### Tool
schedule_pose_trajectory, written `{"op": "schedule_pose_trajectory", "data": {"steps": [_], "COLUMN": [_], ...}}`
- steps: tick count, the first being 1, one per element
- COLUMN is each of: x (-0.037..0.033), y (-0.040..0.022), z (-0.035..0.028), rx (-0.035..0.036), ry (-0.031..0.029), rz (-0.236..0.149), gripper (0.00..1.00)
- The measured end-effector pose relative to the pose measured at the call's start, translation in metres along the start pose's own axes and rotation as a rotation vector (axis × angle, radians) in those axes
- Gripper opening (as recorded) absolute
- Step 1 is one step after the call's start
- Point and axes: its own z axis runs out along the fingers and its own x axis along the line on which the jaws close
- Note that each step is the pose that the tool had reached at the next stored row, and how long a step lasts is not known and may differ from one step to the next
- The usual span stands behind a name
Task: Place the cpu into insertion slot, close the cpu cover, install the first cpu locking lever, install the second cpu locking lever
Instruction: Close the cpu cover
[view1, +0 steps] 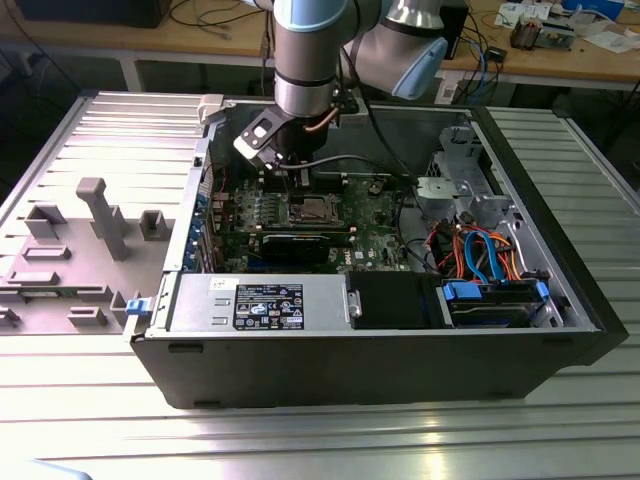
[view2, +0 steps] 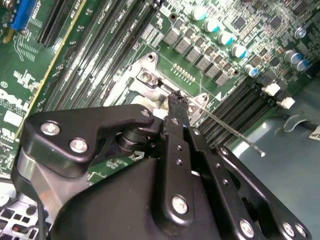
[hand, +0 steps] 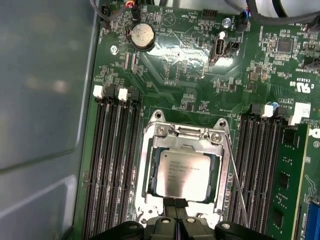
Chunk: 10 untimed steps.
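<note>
The cpu (hand: 182, 175) sat in the insertion slot (hand: 149, 172), near the middle of the exterior view, framed by the lowered cpu cover (hand: 185, 140). The gripper (hand: 176, 204) was clenched, its tips at that cover's edge.

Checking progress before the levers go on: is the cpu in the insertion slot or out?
In. In the first wrist view the cpu lies flat inside the insertion slot, silvery rim all round.
</note>
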Motion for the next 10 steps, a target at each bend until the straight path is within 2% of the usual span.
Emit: {"op": "schedule_pose_trajectory", "data": {"steps": [1, 2, 4, 5, 8, 10], "x": [-0.0008, -0.0019, -0.0032, -0.0035, -0.0034, -0.0033], "y": [0.0055, 0.0141, 0.0231, 0.0254, 0.0253, 0.0252], "z": [-0.0001, -0.0003, -0.0004, -0.0004, -0.0063, -0.0095], "rx": [0.0001, 0.0002, 0.0004, 0.0007, 0.0022, 0.0026], "ry": [-0.0007, -0.0017, -0.0030, -0.0063, -0.0164, -0.0208], "rz": [0.000, 0.000, 0.000, 0.000, 0.008, 0.012], "gripper": [0.11, 0.11, 0.11, 0.11, 0.11, 0.11]}}
